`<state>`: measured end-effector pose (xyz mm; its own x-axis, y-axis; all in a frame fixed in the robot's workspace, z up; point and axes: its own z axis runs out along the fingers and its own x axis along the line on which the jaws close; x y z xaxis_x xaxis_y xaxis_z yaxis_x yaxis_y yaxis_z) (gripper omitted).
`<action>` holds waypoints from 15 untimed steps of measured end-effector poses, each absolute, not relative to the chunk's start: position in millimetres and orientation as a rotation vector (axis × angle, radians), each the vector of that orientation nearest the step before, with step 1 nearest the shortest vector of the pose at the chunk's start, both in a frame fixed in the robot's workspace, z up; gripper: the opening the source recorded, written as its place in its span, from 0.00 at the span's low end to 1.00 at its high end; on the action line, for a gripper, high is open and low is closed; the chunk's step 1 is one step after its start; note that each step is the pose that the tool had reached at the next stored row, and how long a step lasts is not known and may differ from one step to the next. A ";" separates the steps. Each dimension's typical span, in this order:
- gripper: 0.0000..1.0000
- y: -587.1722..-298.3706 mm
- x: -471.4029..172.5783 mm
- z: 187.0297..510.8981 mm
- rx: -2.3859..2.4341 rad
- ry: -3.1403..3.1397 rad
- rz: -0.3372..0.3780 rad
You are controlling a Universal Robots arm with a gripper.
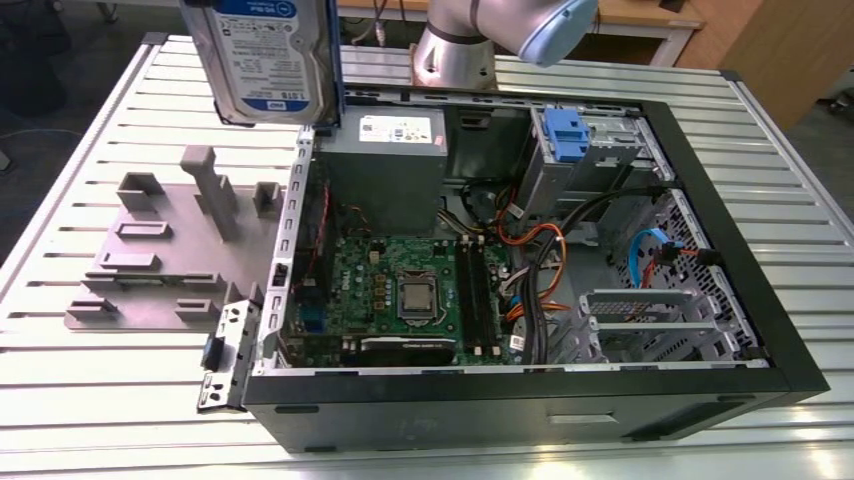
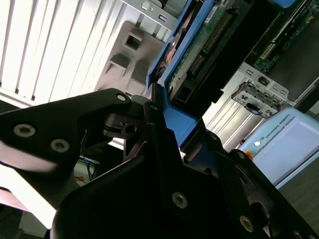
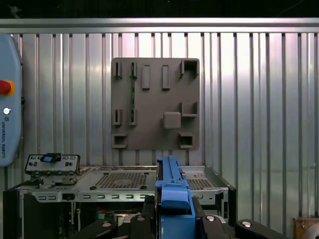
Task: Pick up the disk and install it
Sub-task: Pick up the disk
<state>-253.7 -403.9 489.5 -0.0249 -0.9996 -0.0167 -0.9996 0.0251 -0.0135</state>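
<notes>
Fingers: clamping onto the blue carrier of the disk, edge-on at bottom centre in the first wrist view. Disk hanging at the exterior view's upper left, above the slatted counter, outside the open computer case. Farther right: cables crowding toward the drive bay and its blue bracket. Hazards, as judged: the disk tilting in this narrow edge grip; the carrier snagging cables or jamming against the bay's metal.

Disk well clear of cable-cluttered case.

Gripper clamped on disk, circuit board showing; grey fixture plate on slatted table beyond.
</notes>
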 end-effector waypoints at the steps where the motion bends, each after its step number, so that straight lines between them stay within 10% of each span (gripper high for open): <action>1: 0.36 -404.4 -253.0 489.4 -2.178 2.234 0.003; 15: 0.36 -405.0 -225.1 489.5 -2.177 2.235 0.003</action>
<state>-225.1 -405.0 489.5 -0.0259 -0.9995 -0.0166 -0.9996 0.0262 -0.0135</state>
